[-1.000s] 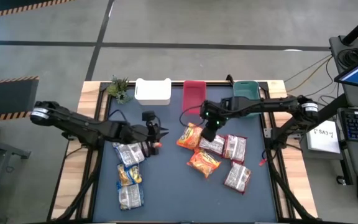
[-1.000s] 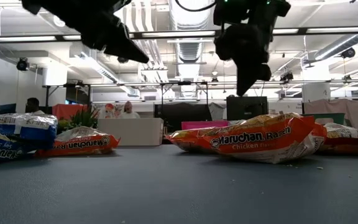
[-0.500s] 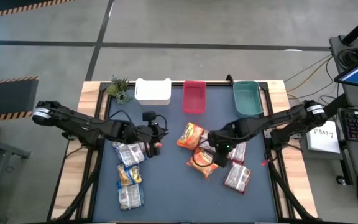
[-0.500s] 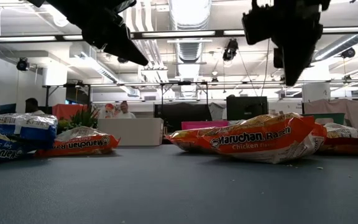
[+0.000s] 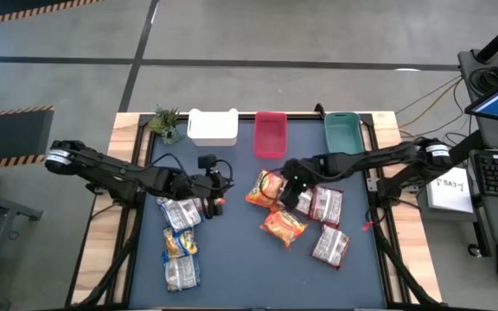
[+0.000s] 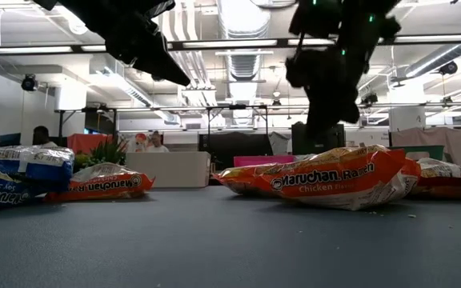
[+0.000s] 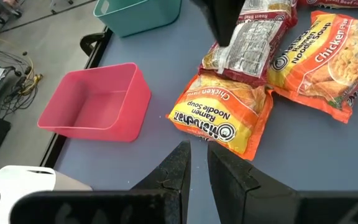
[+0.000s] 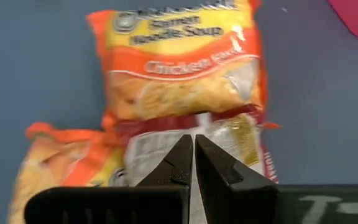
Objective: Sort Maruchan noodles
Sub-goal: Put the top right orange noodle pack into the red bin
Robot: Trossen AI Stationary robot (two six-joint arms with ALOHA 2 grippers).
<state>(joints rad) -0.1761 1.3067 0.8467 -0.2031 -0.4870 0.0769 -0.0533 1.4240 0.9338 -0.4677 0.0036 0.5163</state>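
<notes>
From above, my right gripper [image 5: 294, 186] hangs over the middle cluster of noodle packets [image 5: 296, 212], fingers clenched on nothing. My left gripper [image 5: 219, 194] waits near the blue-and-white packets [image 5: 180, 246] at the left of the table. The white bin [image 5: 212, 127], pink bin [image 5: 270, 134] and teal bin [image 5: 344, 136] along the far edge all look empty — I judge the sorting not yet begun.

At table height, an orange chicken packet [image 6: 334, 178] lies flat, and both arms hang above it.

My left wrist camera shows my fingers [image 7: 179, 171] nearly closed, grasping nothing, with the pink bin bare inside.

My right wrist camera looks down on a chicken packet [image 8: 179, 68] and a red-edged silvery one [image 8: 229, 146] — every packet remains to be moved.
</notes>
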